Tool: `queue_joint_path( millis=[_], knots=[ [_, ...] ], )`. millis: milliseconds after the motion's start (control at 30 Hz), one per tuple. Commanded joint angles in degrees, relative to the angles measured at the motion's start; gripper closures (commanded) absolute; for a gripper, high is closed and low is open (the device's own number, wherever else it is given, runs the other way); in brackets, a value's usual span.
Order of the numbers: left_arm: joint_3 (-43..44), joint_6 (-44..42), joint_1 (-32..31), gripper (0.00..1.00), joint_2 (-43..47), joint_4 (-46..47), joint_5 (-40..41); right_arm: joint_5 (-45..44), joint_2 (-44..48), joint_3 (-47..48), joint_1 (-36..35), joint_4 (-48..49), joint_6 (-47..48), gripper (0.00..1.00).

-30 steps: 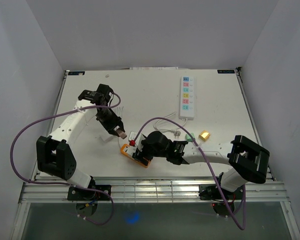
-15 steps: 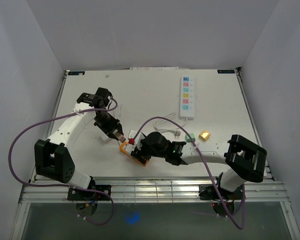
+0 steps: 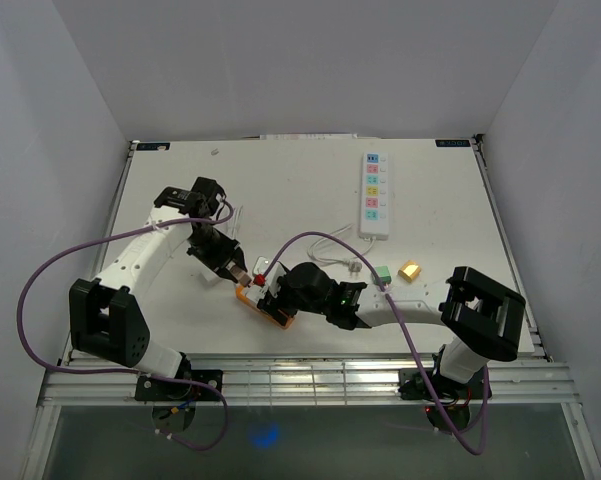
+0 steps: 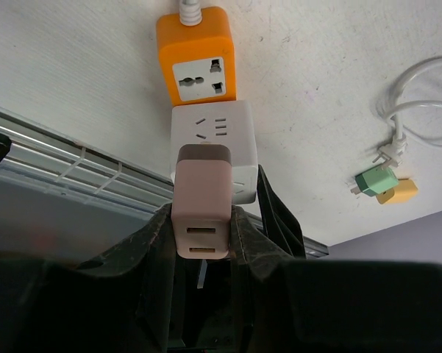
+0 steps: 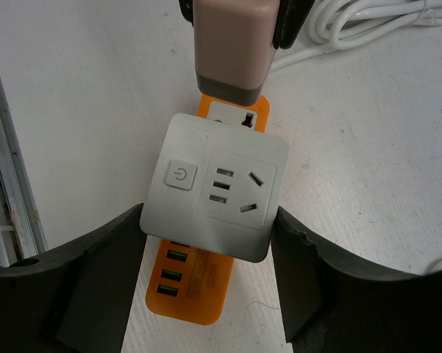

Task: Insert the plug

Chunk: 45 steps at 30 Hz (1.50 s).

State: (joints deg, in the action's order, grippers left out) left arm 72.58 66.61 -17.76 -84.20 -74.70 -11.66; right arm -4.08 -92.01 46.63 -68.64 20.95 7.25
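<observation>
Over the last second the right arm had slid leftward across the tabletop point(image 3: 180, 180), bringing the white cube socket point(image 5: 213, 187) and the orange power strip point(image 5: 187, 294) beneath it closer to the left arm, which had also shifted a little. The gap seen earlier between cube and plug had closed in the overhead view.

The left gripper point(image 4: 202, 224) was clenched on the pinkish-beige plug point(image 4: 201, 209), one finger on each side of its body, with its two-port end facing the wrist camera and its darker end pointing at the cube. From the right wrist, that darker end hung just past the cube's far edge, over the orange strip's end socket. Whether plug and cube were touching could not be told.

The right gripper point(image 5: 209, 257) was grasping the white cube by its sides. The cube's face, with a power button and its slots, looked up at the camera. The cube sat on top of the orange strip.

A coiled white cable point(image 3: 325, 245) lay just behind the right gripper. A green plug point(image 3: 382, 273) and a yellow plug point(image 3: 411, 270) rested near each other to its right. A long white power strip point(image 3: 375, 194) lay well apart, farther back.
</observation>
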Motion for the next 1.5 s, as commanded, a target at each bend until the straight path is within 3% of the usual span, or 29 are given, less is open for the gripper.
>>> queue_joint_path(
  millis=[0, 567, 800, 1467],
  knots=[
    [-1.1, 2.1, -0.3, 1.00, 1.4, -0.1, 1.8, -1.8, -1.2, 0.0, 0.3, 1.0, 1.6, 0.50],
    [-2.4, 5.8, -1.9, 1.00, -4.3, 4.9, 2.9, -0.5, -0.5, -1.5, 0.3, 3.0, 0.8, 0.49],
    [-2.1, 9.0, -3.5, 1.00, -5.5, 6.0, 7.4, -0.8, -0.5, -2.0, 0.3, 4.1, -0.6, 0.49],
    [-0.1, 8.5, -7.7, 1.00, -10.9, 6.7, 9.6, -1.7, -1.3, -2.1, 0.3, 4.9, -1.1, 0.49]
  ],
)
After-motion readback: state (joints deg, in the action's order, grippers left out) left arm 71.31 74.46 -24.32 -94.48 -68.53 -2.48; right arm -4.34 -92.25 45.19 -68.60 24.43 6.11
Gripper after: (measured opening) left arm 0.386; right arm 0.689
